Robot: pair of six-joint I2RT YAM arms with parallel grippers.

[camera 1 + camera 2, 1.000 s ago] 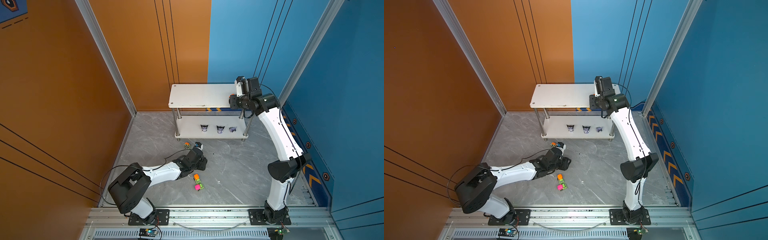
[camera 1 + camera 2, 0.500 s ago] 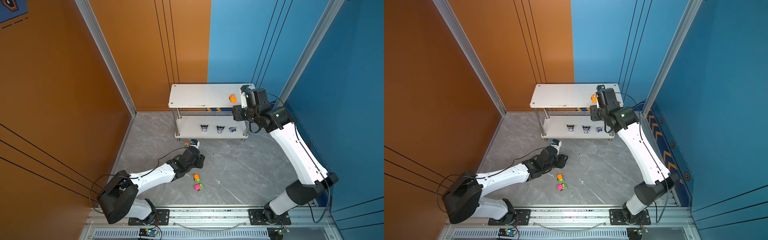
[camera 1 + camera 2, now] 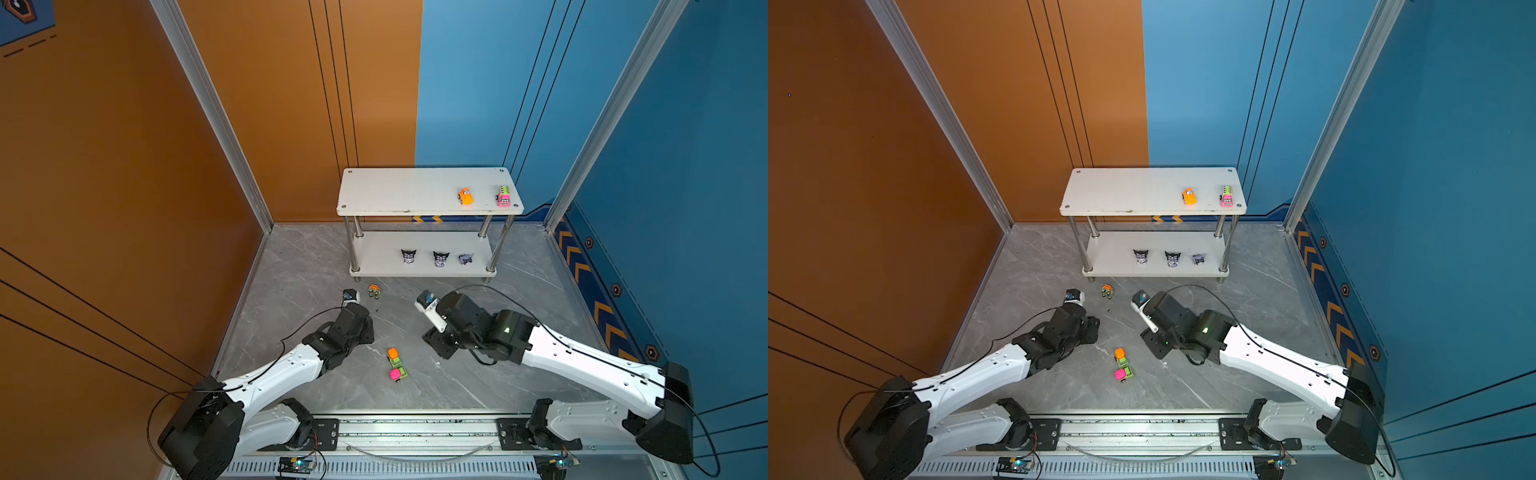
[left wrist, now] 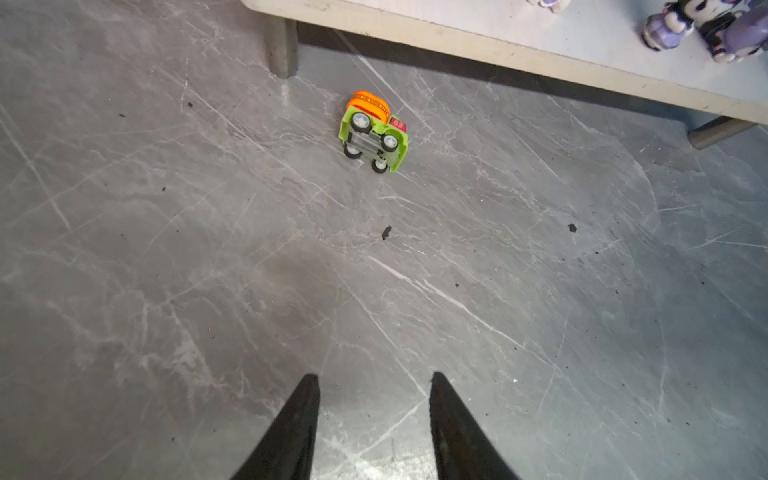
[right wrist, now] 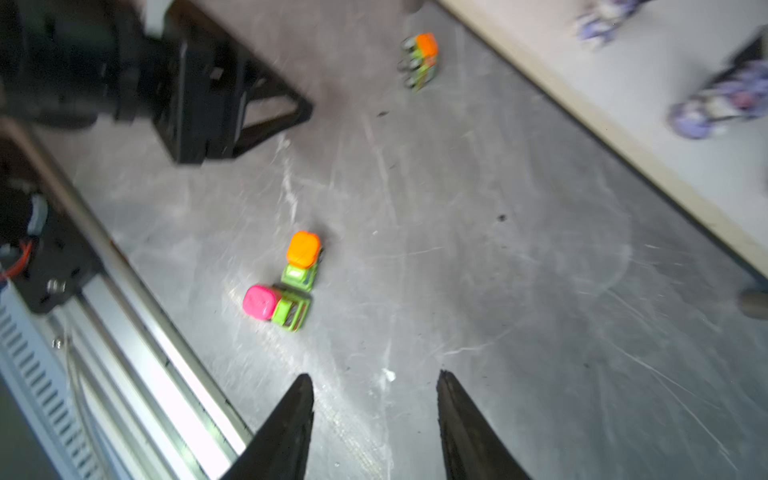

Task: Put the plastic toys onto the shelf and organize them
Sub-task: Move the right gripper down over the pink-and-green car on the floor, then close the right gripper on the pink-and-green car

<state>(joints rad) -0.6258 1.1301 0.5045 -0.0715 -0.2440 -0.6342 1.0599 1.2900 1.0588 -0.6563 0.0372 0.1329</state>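
The white shelf (image 3: 395,191) (image 3: 1121,191) stands at the back. An orange car (image 3: 466,196) and a pink-and-green car (image 3: 503,196) sit on its top board. Three black-and-lilac figurines (image 3: 441,258) line the lower board. A green-and-orange car (image 3: 375,291) (image 4: 373,132) lies on its side just before the shelf. My left gripper (image 4: 374,378) (image 3: 368,330) is open, low over the floor, short of that car. An orange-and-green car (image 3: 393,356) (image 5: 302,259) and a pink-and-green car (image 3: 397,373) (image 5: 276,306) touch mid-floor. My right gripper (image 5: 374,378) (image 3: 436,345) is open and empty to their right.
Grey marble floor (image 3: 519,299) walled by orange panels on the left and blue ones on the right. A metal rail (image 3: 415,428) with both arm bases runs along the front edge. The shelf's chrome posts (image 3: 355,249) stand near the tipped car.
My right arm has swung down from the shelf's top board to the floor, leaving the orange car there. My left gripper has shifted a little to the left near the tipped car.
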